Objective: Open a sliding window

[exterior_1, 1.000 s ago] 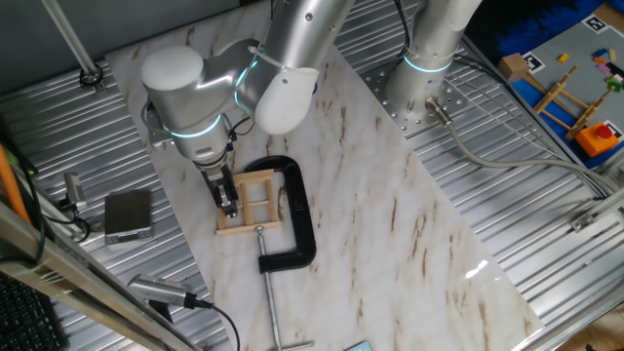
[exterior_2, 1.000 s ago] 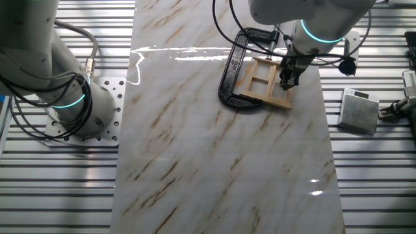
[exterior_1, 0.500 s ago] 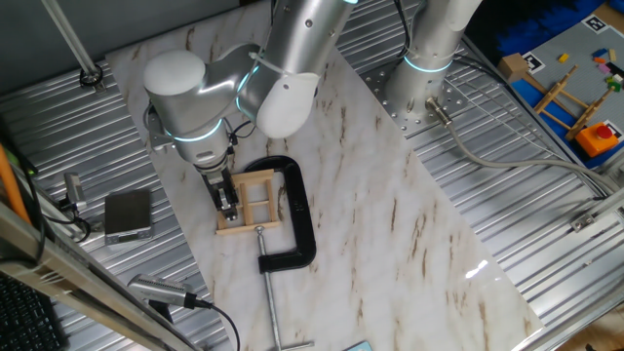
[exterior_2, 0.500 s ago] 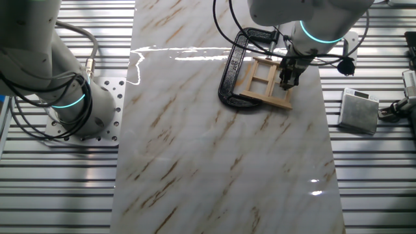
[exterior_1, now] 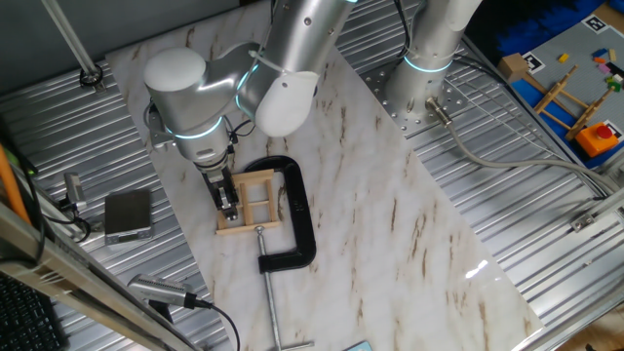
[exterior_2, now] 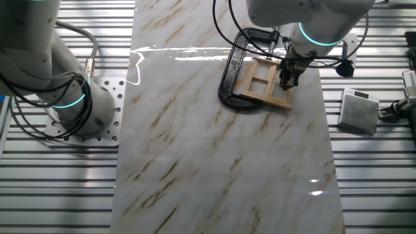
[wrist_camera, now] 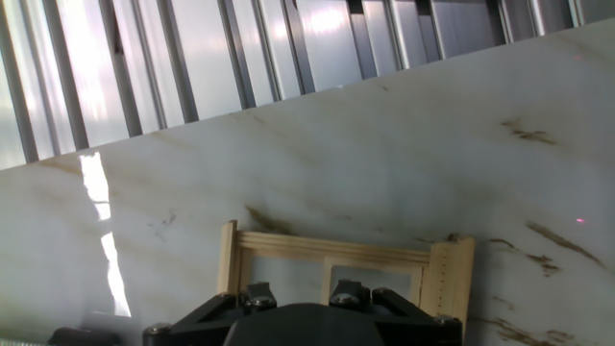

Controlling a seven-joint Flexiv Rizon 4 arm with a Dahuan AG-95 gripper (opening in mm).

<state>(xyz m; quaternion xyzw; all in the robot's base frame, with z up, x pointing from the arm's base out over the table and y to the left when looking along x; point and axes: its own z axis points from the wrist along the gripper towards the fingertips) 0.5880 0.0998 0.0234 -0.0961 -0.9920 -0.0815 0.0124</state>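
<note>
Down low, tool (exterior_1: 229, 203) over sliding window (exterior_1: 252, 202), black C-clamp (exterior_1: 297, 219) alongside, no legible writing.

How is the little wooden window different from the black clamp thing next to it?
The sliding window is light wood; the C-clamp is black metal. The window is a square frame with crossbars making panes; the clamp is a curved C shape with a long thin screw rod sticking out. The gripper sits at the window's edge, not on the clamp. Both lie flat on the marble board, and the clamp wraps around one side of the window.
</note>
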